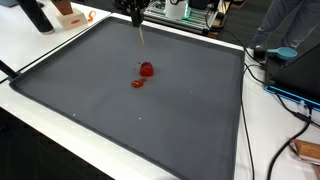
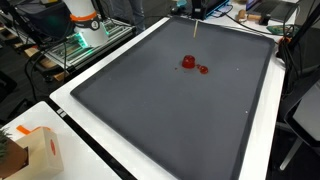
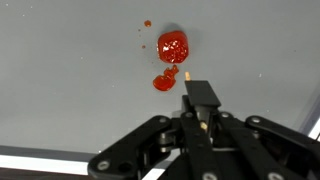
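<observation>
A black Robotiq gripper (image 3: 201, 104) hangs above a glossy red blob (image 3: 173, 46) with its fingers (image 3: 207, 93) pressed together on a thin pale wooden stick (image 3: 187, 74), the tip pointing down toward the blob. In both exterior views the stick (image 1: 141, 36) (image 2: 194, 30) appears to be well clear of the surface, towards the far side of the blob (image 1: 147, 69). The gripper is high above the surface.

As far as the pictures show, the stick is firmly in the grip, and some of the red lies apart from the mound. A smaller flat red smear (image 3: 163, 83) sits just beside the blob, and a few specks lie near it on the opposite side. Most of the red stays heaped in one mound, so the work appears to be at an early stage.

The blob lies near the middle of a dark grey rimmed mat (image 1: 180, 120), which is matte and bare around it. The mat covers a white counter (image 2: 60, 108). Well apart from the blob are an orange-and-white carton (image 2: 35, 150), black cables (image 1: 290, 95) and lab equipment, which crowd the edges of the room.
</observation>
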`<state>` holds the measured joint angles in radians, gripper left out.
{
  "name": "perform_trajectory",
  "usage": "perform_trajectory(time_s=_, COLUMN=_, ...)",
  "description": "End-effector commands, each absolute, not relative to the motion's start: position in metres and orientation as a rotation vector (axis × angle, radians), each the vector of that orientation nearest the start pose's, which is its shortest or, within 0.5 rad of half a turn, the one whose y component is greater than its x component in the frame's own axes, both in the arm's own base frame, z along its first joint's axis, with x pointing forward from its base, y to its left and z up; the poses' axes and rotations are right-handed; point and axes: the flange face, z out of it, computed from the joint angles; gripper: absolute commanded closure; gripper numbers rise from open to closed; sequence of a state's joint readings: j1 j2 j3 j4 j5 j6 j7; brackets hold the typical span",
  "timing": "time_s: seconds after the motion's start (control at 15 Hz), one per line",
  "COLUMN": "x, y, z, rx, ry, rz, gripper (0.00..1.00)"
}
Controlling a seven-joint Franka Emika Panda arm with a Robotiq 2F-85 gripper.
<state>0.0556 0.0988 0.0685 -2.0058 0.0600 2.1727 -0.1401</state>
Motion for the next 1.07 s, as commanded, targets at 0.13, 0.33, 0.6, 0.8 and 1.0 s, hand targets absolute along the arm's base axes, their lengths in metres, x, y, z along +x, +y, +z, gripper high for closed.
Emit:
perform_trajectory(time_s=0.13, x=0.553, y=0.074, z=0.431, rx=-3.045, ry=-0.348, rz=-0.103, gripper=0.97)
perform_trajectory(time_s=0.33, x=0.564, y=0.074, z=0.433, rx=-3.061, ry=-0.359, rz=-0.126, gripper=0.87)
perform_trajectory(time_s=0.6, x=0.559, y=0.074, z=0.435, rx=-3.062, ry=-0.359, rz=-0.129, gripper=0.87)
perform_trajectory(time_s=0.8, x=0.559, y=0.074, z=0.435, rx=-3.062, ry=-0.359, rz=-0.127, gripper=0.87)
perform_trajectory(time_s=1.0, x=0.559, y=0.074, z=0.435, rx=-3.062, ry=-0.359, rz=-0.127, gripper=0.87)
